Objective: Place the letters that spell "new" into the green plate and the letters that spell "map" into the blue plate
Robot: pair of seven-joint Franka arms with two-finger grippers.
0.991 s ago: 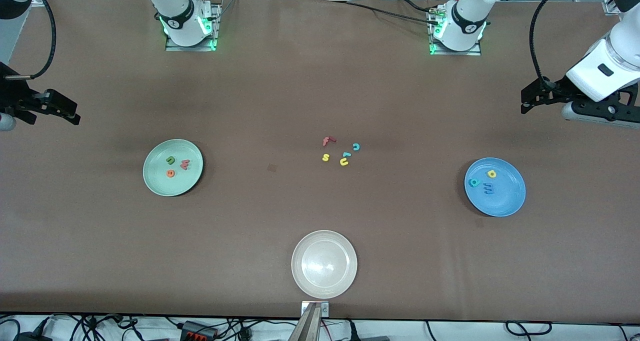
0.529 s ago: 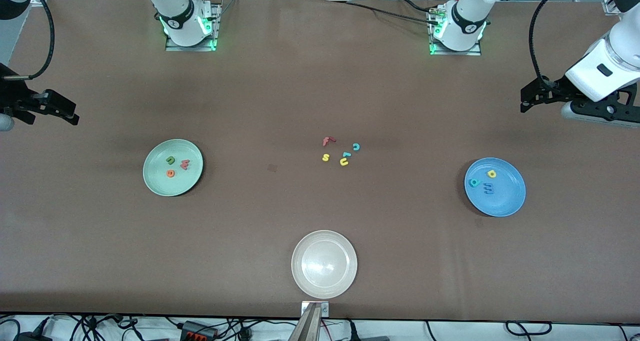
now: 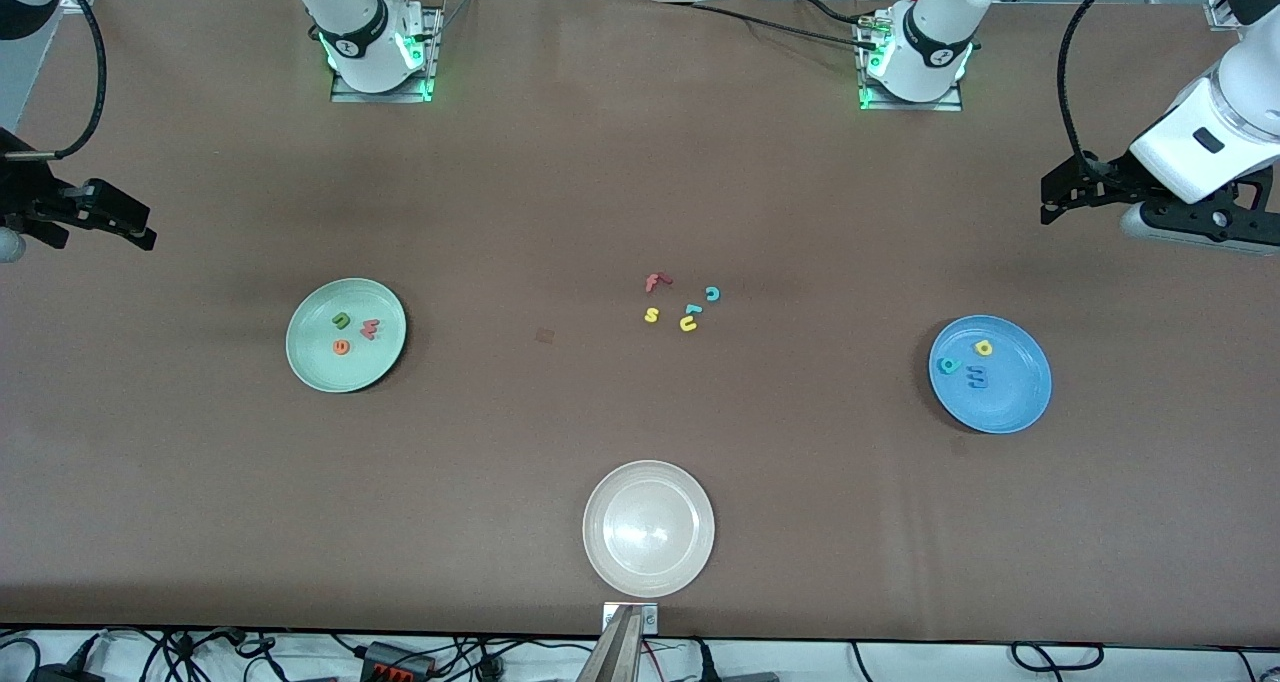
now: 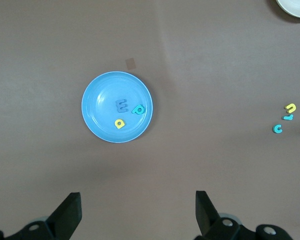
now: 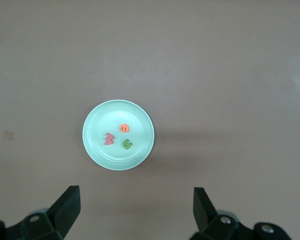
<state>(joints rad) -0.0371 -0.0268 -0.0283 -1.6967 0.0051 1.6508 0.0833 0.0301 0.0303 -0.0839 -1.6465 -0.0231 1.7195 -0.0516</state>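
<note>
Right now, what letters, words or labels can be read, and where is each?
"n", "e", "w": foam letters in the green plate.
"E", "a", "p": foam letters in the blue plate.
"f", "s", "c", "u": loose letters at mid-table; a fifth, teal one is unclear.
No other text is readable.

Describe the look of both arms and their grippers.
Both arms have glossy white shells with black joint bands, green lights at their bases and black cables looping alongside. The left gripper and right gripper are matte black, with two flat wedge-shaped fingers.
</note>
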